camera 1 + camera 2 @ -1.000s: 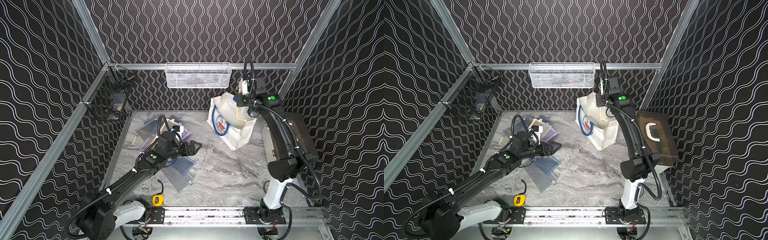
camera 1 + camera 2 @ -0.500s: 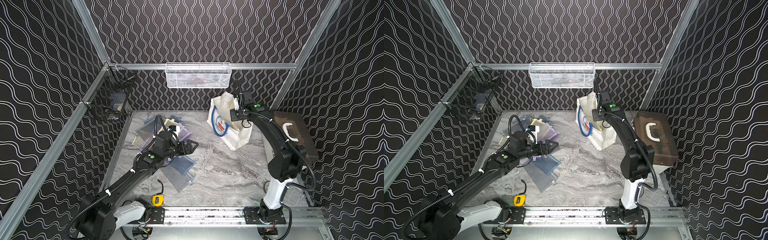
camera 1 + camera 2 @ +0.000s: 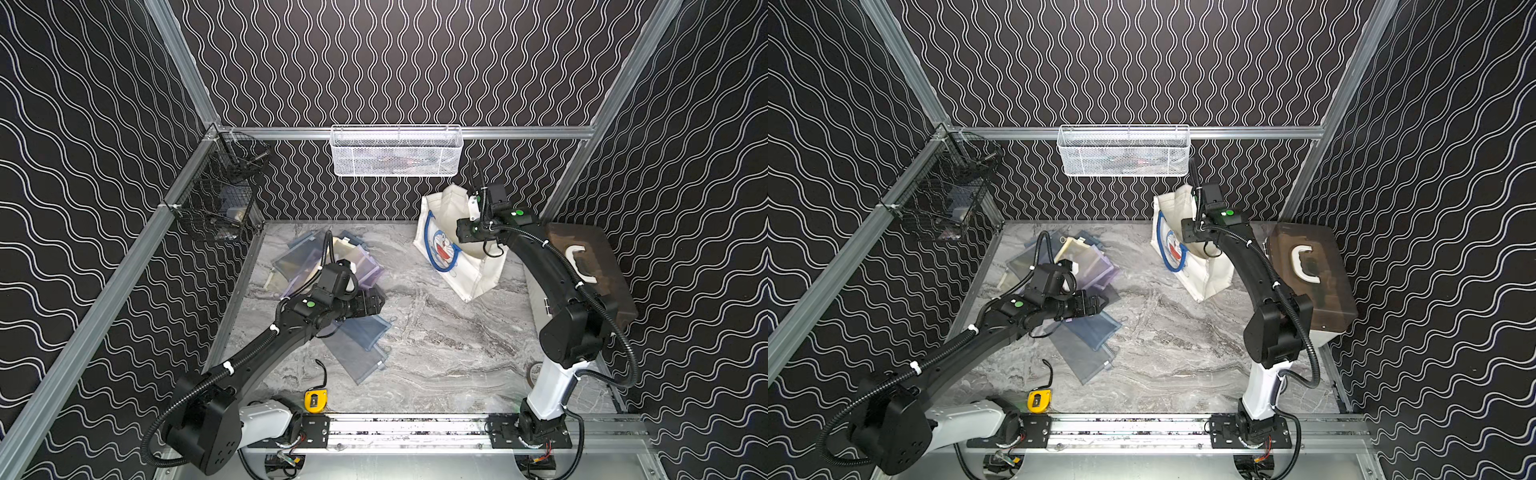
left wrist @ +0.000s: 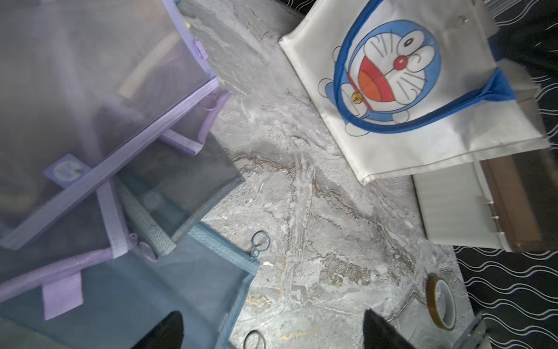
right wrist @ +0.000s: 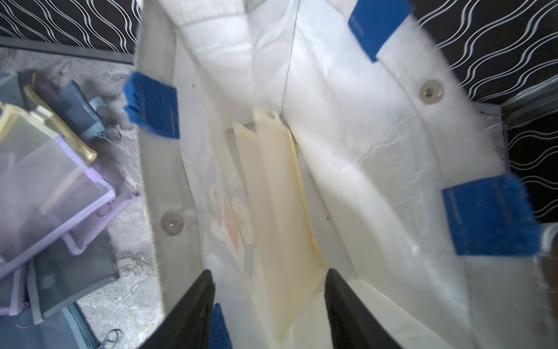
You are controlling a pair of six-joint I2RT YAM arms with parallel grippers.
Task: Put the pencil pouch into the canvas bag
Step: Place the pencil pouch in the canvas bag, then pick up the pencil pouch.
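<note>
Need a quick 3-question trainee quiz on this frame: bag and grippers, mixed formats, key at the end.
1. True or false: the bag is empty.
2. The right gripper is above: A) the bag's mouth B) the brown case C) the mesh pouch pile.
3. Is the left gripper open or shut?

Key:
1. False. A cream pouch lies inside.
2. A.
3. Open, with the jaws wide apart.
</note>
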